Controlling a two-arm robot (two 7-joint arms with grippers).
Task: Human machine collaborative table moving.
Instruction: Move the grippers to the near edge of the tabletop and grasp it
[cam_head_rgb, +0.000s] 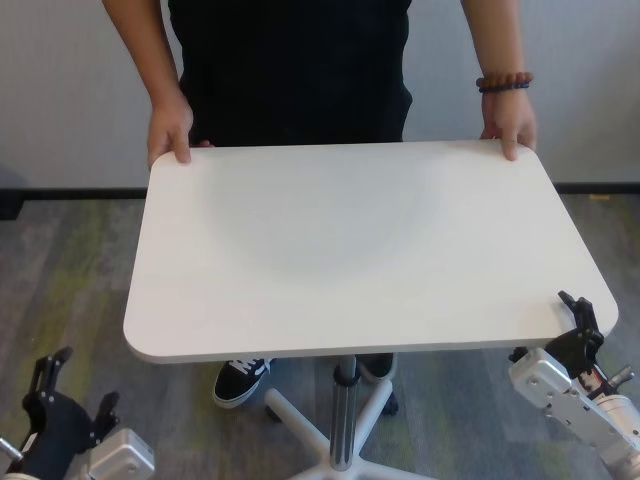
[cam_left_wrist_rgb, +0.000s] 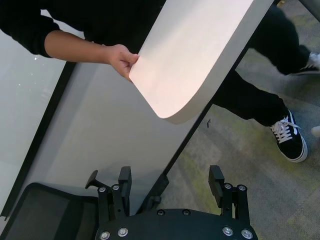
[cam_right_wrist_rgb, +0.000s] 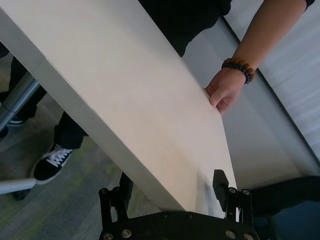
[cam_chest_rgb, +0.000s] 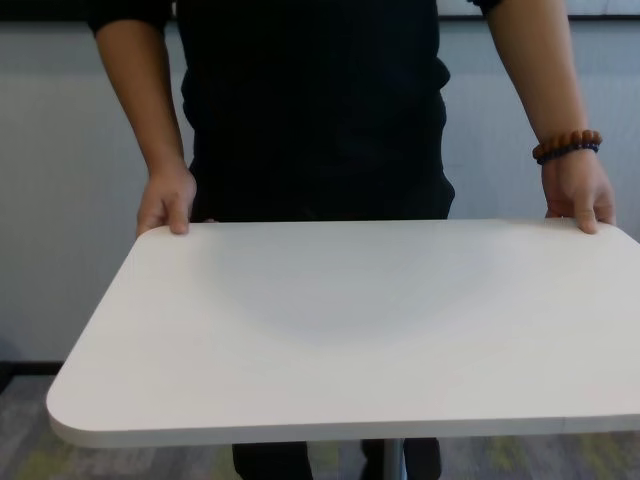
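The white table (cam_head_rgb: 360, 250) stands on its silver post (cam_head_rgb: 345, 420) in front of me. The human (cam_head_rgb: 300, 70) in a black top stands at the far side, one hand on each far corner, with a beaded bracelet (cam_head_rgb: 503, 82) on one wrist. My right gripper (cam_head_rgb: 555, 335) is open, and its jaws stand above and below the table's near right corner; the right wrist view shows the table edge (cam_right_wrist_rgb: 115, 150) between them. My left gripper (cam_head_rgb: 80, 385) is open and empty, low and left of the near left corner (cam_left_wrist_rgb: 185, 100), apart from it.
The table's white star base (cam_head_rgb: 300, 425) and the human's black shoe (cam_head_rgb: 240, 380) are on the grey carpet under the top. A pale wall with a dark skirting (cam_head_rgb: 70, 193) runs behind. A black mesh chair (cam_left_wrist_rgb: 45, 210) shows beside the left gripper.
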